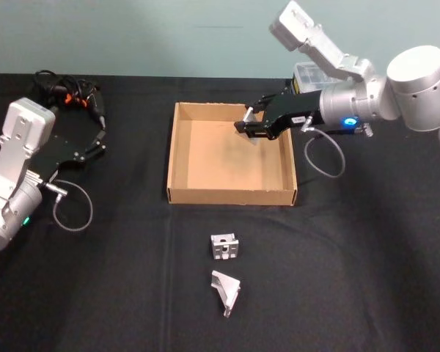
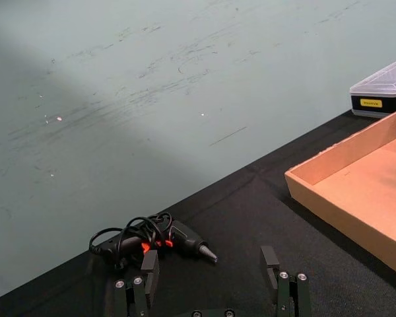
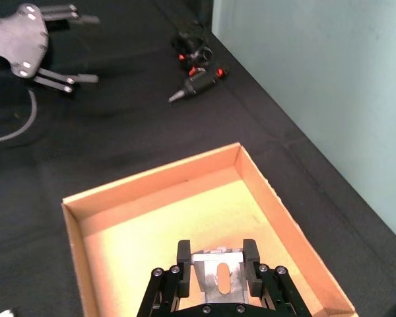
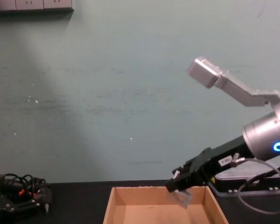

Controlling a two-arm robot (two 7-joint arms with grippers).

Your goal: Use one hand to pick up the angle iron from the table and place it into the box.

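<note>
Right gripper (image 1: 248, 126) above the far right part of the box (image 1: 231, 196), clamped on a silver angle iron (image 3: 216, 272) held clear of the box floor, left gripper (image 1: 100, 136) spread wide, low at the left of the tabletop (image 1: 352, 257)

No lettering is legible, not even on the case's (image 2: 387, 80) yellow label (image 2: 373, 102).

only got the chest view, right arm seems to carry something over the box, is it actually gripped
Observer: Yes, the right wrist view shows the right gripper with jaws shut on a silver angle iron over the box.
Operator: any more pieces on the table
Observer: Two lie on the table in front of the box: a blocky bracket and a triangular bracket.
Operator: left arm
Observer: The left gripper sits at the table's left, jaws open, holding nothing.
</note>
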